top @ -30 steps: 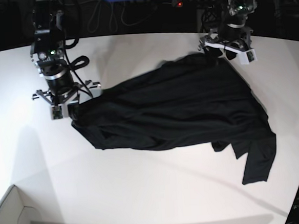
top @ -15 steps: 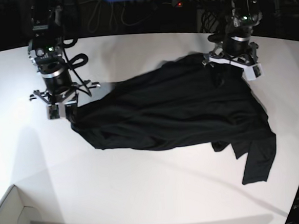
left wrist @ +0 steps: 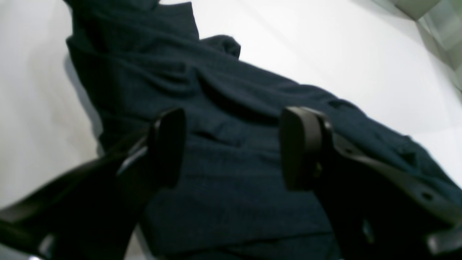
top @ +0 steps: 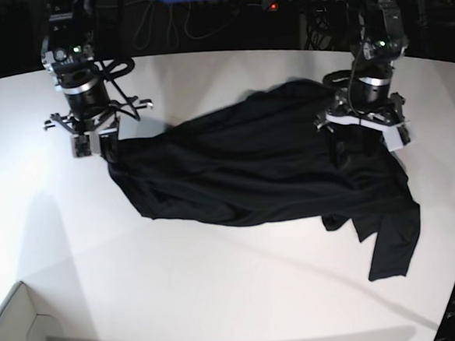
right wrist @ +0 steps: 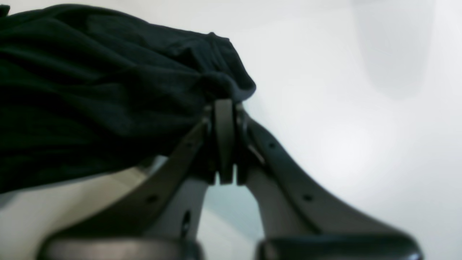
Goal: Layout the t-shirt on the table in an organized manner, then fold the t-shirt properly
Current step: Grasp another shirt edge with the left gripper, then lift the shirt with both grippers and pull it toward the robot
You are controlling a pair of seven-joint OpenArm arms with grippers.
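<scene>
Base view: a black long-sleeved t-shirt (top: 266, 164) sprawls rumpled across the middle and right of the white table (top: 182, 298), one sleeve trailing toward the lower right. At upper left, the right gripper (top: 93, 145) pinches a bunched corner of the cloth, jaws together on it in the right wrist view. At upper right, the left gripper (top: 361, 126) hovers over the fabric, jaws apart, nothing held. Soft, light and limp, the garment will likely sag wherever unsupported; hems and shoulders look the best holds.
</scene>
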